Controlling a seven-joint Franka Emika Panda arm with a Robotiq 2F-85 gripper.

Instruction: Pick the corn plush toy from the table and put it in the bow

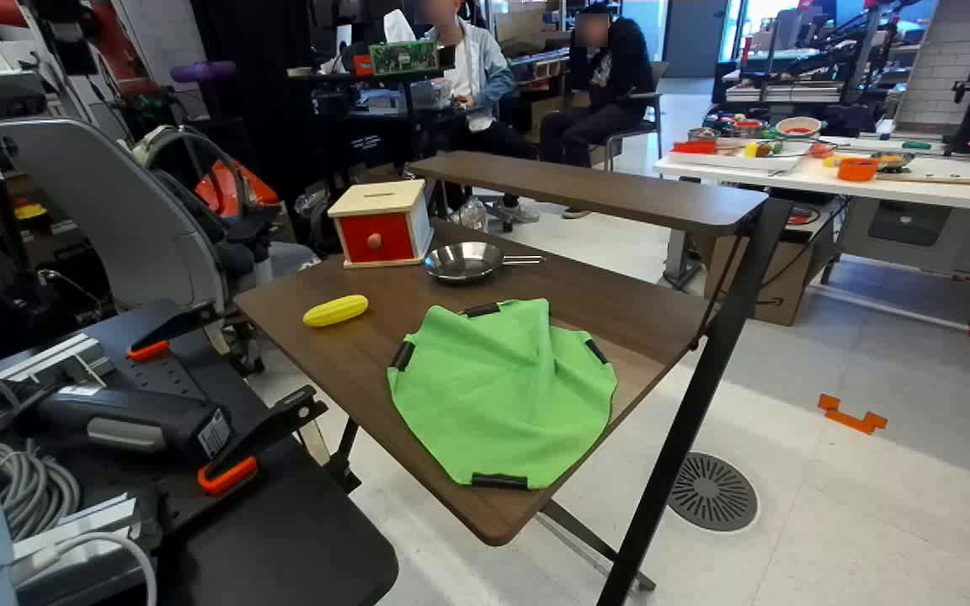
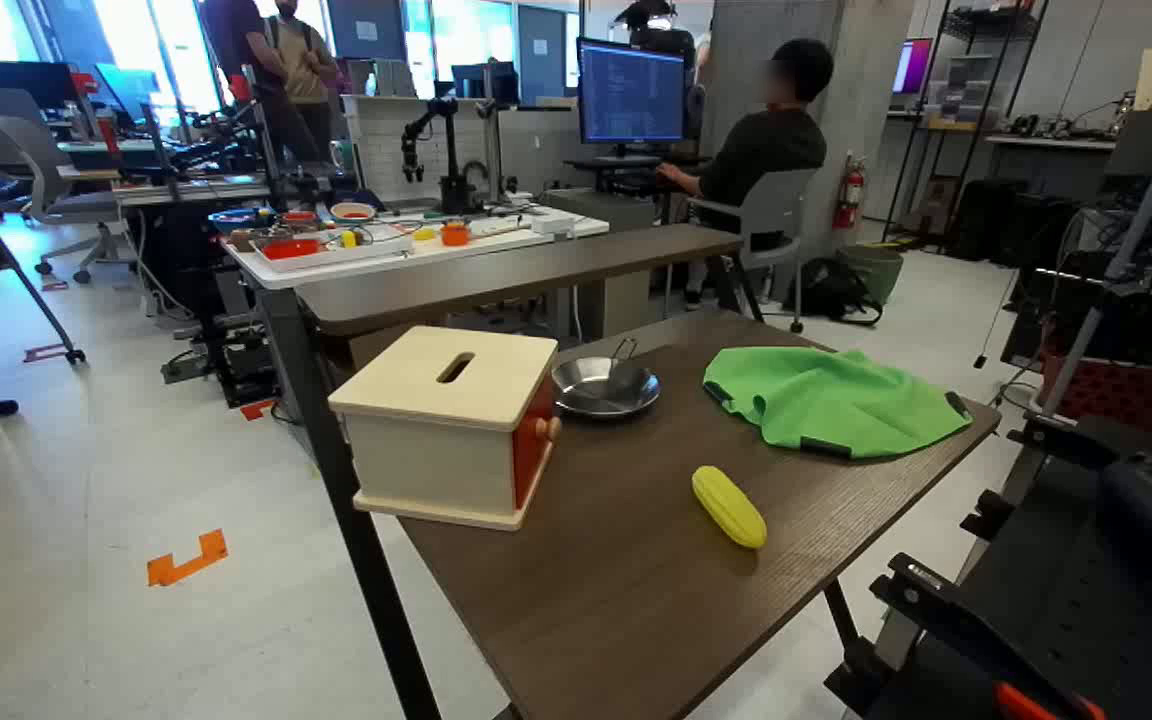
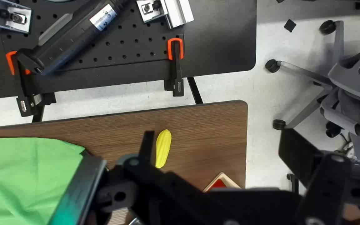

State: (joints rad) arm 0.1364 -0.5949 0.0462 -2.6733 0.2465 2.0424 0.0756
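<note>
- Gripper (image 3: 219, 142): fingers (image 3: 297, 154) were spread wide apart.
- Corn plush toy (image 1: 336, 310): lay on the brown table (image 2: 586, 580), apart from the metal pan (image 2: 604, 390).
- Metal pan: sat near the wooden box (image 2: 441, 440).
- Green cloth (image 1: 506, 396): lay rumpled on the brown table.

The long yellow corn toy (image 2: 729, 507) is ridged. The round silver pan (image 2: 596, 388) is made of shiny metal. The wide green cloth (image 1: 502, 396) is crumpled. Wood lines are seen on the flat brown table (image 2: 576, 570).

The yellow corn (image 2: 729, 507) (ridged, seemingly plush) lies on the table (image 2: 606, 590).
</note>
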